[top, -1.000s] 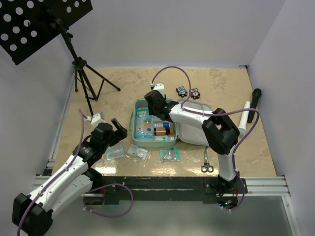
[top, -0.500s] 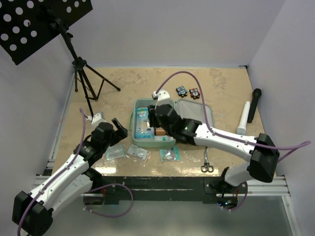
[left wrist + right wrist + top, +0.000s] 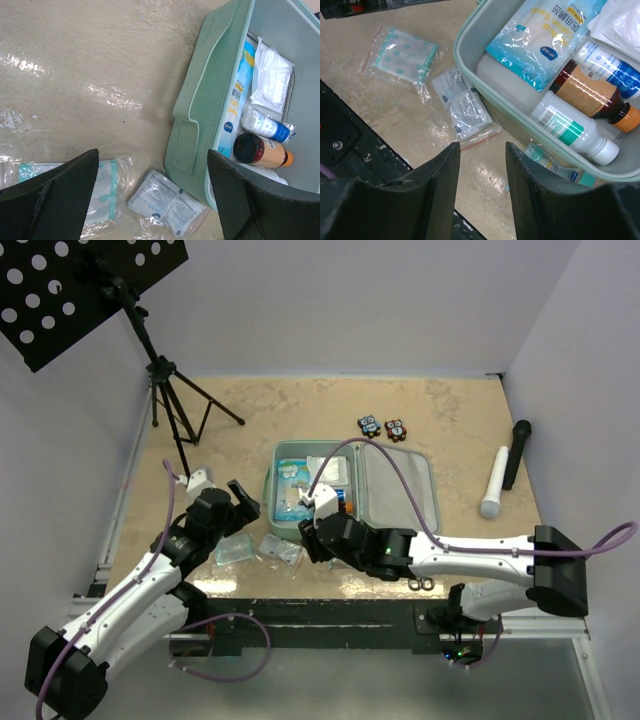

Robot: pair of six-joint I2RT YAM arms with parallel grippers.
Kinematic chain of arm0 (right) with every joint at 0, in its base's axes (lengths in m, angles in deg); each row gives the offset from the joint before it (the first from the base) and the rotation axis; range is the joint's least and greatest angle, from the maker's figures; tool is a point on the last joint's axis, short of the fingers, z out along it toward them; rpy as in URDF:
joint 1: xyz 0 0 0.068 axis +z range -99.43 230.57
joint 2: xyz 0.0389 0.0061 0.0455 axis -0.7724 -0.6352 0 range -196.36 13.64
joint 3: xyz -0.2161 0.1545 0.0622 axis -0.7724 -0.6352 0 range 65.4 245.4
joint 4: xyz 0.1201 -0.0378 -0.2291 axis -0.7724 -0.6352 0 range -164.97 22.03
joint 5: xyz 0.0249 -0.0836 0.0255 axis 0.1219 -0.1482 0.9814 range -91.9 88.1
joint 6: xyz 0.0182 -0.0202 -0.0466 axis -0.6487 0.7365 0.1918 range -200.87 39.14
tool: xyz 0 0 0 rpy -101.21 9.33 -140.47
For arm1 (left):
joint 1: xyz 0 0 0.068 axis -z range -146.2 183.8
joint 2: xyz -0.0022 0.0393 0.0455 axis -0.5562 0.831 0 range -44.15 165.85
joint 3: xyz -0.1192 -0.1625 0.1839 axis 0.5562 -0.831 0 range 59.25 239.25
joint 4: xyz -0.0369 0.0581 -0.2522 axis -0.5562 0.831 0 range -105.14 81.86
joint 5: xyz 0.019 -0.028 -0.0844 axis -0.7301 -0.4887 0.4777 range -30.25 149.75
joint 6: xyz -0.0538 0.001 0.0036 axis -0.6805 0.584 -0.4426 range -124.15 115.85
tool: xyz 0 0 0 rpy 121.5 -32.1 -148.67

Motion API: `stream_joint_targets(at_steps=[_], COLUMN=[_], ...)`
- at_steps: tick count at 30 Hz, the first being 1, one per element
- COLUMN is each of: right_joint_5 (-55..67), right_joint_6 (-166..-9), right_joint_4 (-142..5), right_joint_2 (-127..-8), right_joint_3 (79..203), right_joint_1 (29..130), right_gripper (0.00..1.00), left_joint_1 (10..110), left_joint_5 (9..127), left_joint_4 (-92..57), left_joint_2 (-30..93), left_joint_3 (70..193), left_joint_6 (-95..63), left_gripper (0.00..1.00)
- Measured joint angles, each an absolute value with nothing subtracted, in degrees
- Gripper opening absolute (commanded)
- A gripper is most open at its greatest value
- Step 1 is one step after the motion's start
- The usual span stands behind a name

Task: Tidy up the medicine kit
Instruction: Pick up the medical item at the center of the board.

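The kit (image 3: 197, 100) is lying open in the middle of the table (image 3: 250, 410), its tray holding bottles (image 3: 570, 127) and pouches, its lid spreading flat to the right. The left gripper (image 3: 152, 155) is hovering off the tray's left wall, fingers spread wide and empty. The right gripper (image 3: 482, 145) is hanging over the tray's near corner, fingers parted and grasping nothing. Bags (image 3: 465, 107) are lying toward the table's near edge. The shell is looking light and padded, likely flexing under a pinch, with loose bottles apt to roll, so the rim or the lid's free edge is offering the surest hold.
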State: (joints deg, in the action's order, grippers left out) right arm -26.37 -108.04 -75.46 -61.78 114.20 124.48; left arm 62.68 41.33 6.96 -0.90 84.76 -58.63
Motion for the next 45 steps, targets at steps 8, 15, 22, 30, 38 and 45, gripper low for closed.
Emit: stream_joint_targets(at_steps=[8, 15, 22, 30, 38, 45], right_joint_5=[-27.9, -28.2, -30.2, -34.5, -36.7, -37.7], right_joint_6=[-115.7, -123.9, -132.8, -139.9, -140.5, -140.8], right_joint_4=[-78.8, -83.3, -87.3, -91.7, -93.0, -93.3], right_joint_2=[-61.4, -63.7, -69.6, -72.7, -72.9, -74.6], right_joint_3=[110.1, 108.9, 108.9, 109.6, 113.4, 113.7], right_joint_1=[126.4, 126.4, 127.2, 128.0, 129.8, 130.1], right_gripper=[0.42, 0.43, 0.52, 0.56, 0.56, 0.56], left_joint_1=[62.7, 62.7, 62.7, 62.7, 62.7, 62.7], left_joint_5=[41.9, 43.7, 45.8, 46.4, 46.6, 47.2], left_joint_4=[7.2, 6.5, 5.3, 5.0, 4.6, 4.1], left_joint_2=[-1.2, -1.4, -1.6, -1.8, -3.5, -3.5], left_joint_3=[84.7, 83.9, 82.5, 82.5, 81.9, 81.1], left_joint_6=[-59.2, -60.6, -61.7, -61.6, -61.6, -61.6], left_gripper=[0.93, 0.92, 0.92, 0.92, 0.91, 0.90])
